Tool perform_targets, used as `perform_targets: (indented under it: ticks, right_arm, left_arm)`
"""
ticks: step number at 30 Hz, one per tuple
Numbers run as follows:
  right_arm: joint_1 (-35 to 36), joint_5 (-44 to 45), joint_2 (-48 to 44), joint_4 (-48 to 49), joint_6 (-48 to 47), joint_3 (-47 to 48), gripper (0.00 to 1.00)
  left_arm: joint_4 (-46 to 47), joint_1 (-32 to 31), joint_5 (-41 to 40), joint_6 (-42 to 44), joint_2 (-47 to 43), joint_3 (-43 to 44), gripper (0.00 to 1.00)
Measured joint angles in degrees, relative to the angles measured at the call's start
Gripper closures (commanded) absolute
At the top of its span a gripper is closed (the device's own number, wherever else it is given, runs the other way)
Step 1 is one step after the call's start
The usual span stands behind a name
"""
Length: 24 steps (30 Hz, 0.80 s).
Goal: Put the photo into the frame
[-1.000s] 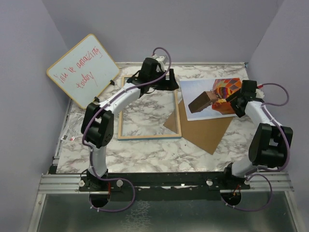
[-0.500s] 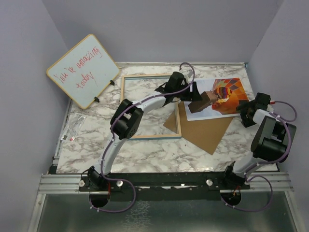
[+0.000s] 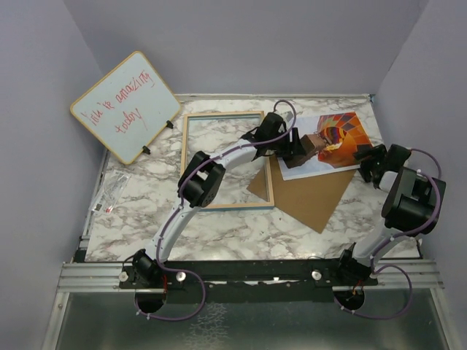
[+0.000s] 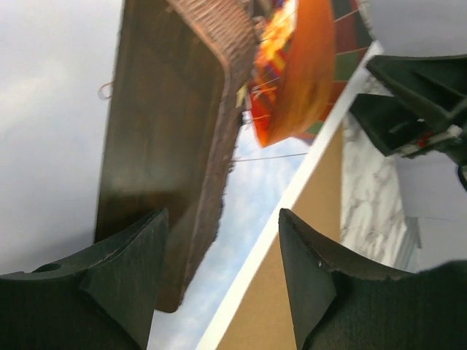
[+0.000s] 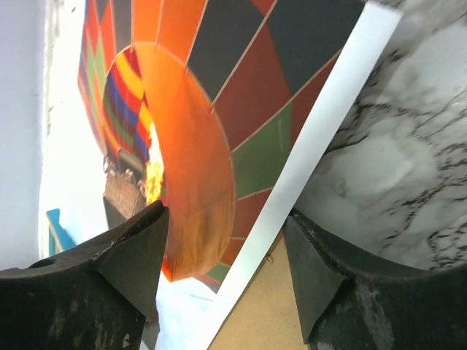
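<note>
Two grippers stand over the photo [image 3: 336,138], one at each end, and neither has hold of it.

Location. We find the photo face up at the far right of the table [image 3: 219,230]. Its near part rests on the brown backing board [image 3: 310,197] and its right edge runs out over bare marble. The frame [image 3: 241,205] lies flat to its left, pale wood side up, with marble showing through the opening. A whiteboard [image 3: 124,106] leans at the far left, well apart from the work.

Grippers. The left gripper [image 3: 298,151] hangs over the photo's left end. In its wrist view the jaws stand apart, and the printed basket and sky show between them. The right gripper [image 3: 363,155] is at the right edge, jaws likewise spread, with the white border running between them. We cannot tell whether any fingertip touches the paper.

Handling, in our judgement. The print is a light, thin sheet. It will sag if lifted by one edge and will crease under a hard pinch. Lying flat, it offers no thickness to grasp. We would take it by the white border where it passes beyond the board, since a finger may slip beneath there. A second hold at the opposite end would keep it level.

Risk. The sheet may slide on the board rather than lift.
</note>
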Motion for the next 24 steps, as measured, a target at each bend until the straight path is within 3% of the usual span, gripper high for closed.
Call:
perform_targets:
  ticks: [10, 14, 24]
  right_arm:
    - [-0.7, -8.79, 0.07, 17.77, 2.49, -9.25, 0.41]
    - [-0.68, -8.79, -0.33, 17.99, 2.08, -9.49, 0.34]
    - [-0.33, -4.09, -1.95, 13.4, -4.35, -4.98, 0.31]
  left_arm:
    - [-12.85, 0.0, -4.07, 4.5, 1.66, 6.32, 0.4]
    - [-13.86, -0.02, -4.59, 5.75, 1.7, 6.73, 0.4]
    - [-14.32, -0.09, -4.7, 7.67, 1.73, 6.73, 0.41]
